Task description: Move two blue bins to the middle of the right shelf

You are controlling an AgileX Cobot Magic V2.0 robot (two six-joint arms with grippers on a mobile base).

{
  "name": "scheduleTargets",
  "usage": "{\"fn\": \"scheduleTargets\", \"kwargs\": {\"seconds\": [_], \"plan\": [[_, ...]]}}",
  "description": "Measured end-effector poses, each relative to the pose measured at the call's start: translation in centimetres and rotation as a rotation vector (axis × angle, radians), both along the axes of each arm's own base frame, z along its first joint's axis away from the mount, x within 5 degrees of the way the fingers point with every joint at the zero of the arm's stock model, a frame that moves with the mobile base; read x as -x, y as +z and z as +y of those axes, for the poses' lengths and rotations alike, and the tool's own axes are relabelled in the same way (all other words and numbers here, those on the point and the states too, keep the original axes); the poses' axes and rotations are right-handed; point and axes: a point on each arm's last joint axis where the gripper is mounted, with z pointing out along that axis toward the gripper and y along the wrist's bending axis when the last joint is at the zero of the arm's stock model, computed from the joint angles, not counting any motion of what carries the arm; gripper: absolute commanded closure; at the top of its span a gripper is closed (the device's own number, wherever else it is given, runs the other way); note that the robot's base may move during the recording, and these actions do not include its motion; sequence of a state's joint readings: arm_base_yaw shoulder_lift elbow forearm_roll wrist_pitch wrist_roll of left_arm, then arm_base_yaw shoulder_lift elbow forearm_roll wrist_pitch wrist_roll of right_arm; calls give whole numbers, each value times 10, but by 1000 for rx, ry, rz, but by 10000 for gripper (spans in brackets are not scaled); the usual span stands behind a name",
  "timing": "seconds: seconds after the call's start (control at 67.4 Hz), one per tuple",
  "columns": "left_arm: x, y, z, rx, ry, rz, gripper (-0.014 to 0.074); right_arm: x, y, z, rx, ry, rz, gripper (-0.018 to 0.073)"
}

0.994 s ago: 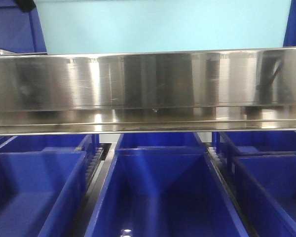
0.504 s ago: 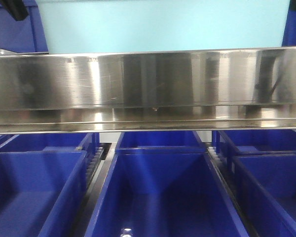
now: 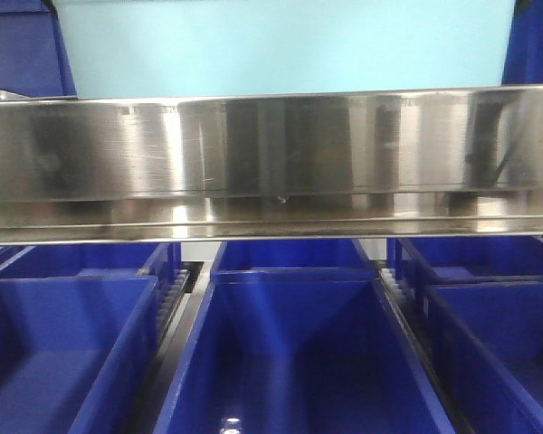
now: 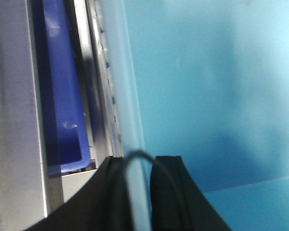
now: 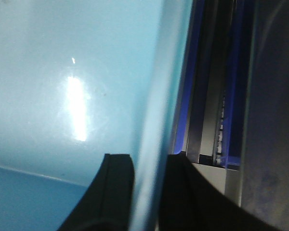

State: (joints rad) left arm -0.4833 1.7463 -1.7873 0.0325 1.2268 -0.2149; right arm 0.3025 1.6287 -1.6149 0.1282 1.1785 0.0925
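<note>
One pale light-blue bin fills the top of the front view, just behind and above the shelf's broad shiny steel front rail. My left gripper is shut on the bin's left wall, one black finger outside and one inside the bin. My right gripper is shut on the bin's right wall, with the bin's inside to its left. Only small dark bits of both grippers show at the top edge of the front view. A second pale bin is out of view.
Below the rail, three dark royal-blue crates sit side by side between roller tracks. Dark blue crates also flank the pale bin at the upper corners. A dark blue crate and steel tracks lie beside the bin.
The pale bin has shifted a little to the left in the front view. The dark gripper part seen at the top left corner earlier is now mostly out of view.
</note>
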Motion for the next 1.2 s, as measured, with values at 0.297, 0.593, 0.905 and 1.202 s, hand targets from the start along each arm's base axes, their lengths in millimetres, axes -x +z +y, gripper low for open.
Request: {"fn": "scheduleTargets", "kwargs": {"seconds": [0.297, 0.593, 0.905, 1.202], "plan": [[0, 1, 0, 7, 3, -5, 707, 2, 5, -1, -12, -4, -38, 713], [18, 33, 7, 55, 4, -55, 707, 24, 40, -7, -64, -20, -176, 713], [48, 96, 24, 152, 6, -235, 707, 52, 88, -16, -156, -35, -423, 713], [51, 106, 24, 185, 1, -270, 707, 58, 97, -19, -166, -40, -478, 713]]}}
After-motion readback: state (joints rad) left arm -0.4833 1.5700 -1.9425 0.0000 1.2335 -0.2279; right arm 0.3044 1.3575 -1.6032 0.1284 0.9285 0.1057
